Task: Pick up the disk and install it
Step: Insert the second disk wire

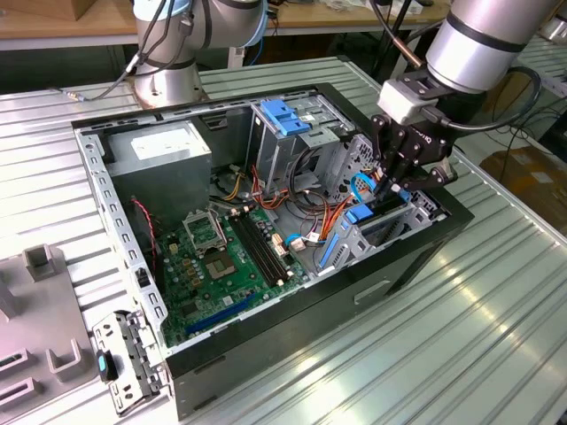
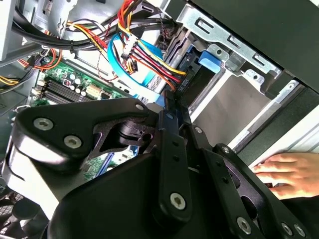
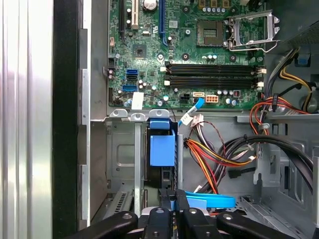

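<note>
**One disk seated in the drive cage under the claw**

Exterior view: the claw (image 1: 396, 180) hung inside the open computer case (image 1: 266, 221) on the ribbed counter (image 1: 443, 336), its fingers drawn narrow over the disk (image 1: 361, 215), just below it in the metal bay.

Second wrist view: the disk's blue tab (image 2: 209, 62) sat just beyond the fingertips, coloured cables (image 2: 144, 50) beside it, and a person's hand (image 2: 286, 172) rested beside the case.

First wrist view: the disk (image 3: 162, 148) stood directly ahead of the near-closed fingers, the motherboard (image 3: 189, 55) farther on.
</note>
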### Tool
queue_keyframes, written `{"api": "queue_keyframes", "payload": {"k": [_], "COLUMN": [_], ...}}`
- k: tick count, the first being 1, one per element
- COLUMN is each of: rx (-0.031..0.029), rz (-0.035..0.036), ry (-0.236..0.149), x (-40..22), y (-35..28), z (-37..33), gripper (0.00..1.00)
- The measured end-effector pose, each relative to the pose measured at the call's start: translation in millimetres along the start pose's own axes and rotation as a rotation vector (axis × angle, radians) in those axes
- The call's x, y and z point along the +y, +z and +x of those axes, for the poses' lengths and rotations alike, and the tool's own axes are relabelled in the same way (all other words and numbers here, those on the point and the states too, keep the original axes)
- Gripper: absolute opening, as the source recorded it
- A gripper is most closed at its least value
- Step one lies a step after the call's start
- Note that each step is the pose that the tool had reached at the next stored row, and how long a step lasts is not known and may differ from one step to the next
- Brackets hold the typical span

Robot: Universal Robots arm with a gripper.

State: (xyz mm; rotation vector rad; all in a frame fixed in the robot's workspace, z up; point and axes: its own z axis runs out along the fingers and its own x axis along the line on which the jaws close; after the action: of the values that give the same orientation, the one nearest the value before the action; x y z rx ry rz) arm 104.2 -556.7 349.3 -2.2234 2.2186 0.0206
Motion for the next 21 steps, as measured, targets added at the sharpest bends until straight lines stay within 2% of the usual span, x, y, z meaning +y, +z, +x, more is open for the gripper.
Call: {"api": "queue_keyframes", "payload": {"k": [2,4,5,9,21], "rx": [-0.0092,-0.0208,-0.0298,-0.0339,-0.0355], "rz": [0.0000,0.0000,0.0002,0.0001,0.0001], "ry": [0.000,0.000,0.000,0.000,0.000], "x": [0.0,-0.2,-0.2,-0.2,-0.2], "y": [-0.1,0.0,0.0,-0.1,2.4], "z": [0.6,2.0,3.4,6.1,7.3], "gripper": [0.16,0.16,0.16,0.16,0.16]}}
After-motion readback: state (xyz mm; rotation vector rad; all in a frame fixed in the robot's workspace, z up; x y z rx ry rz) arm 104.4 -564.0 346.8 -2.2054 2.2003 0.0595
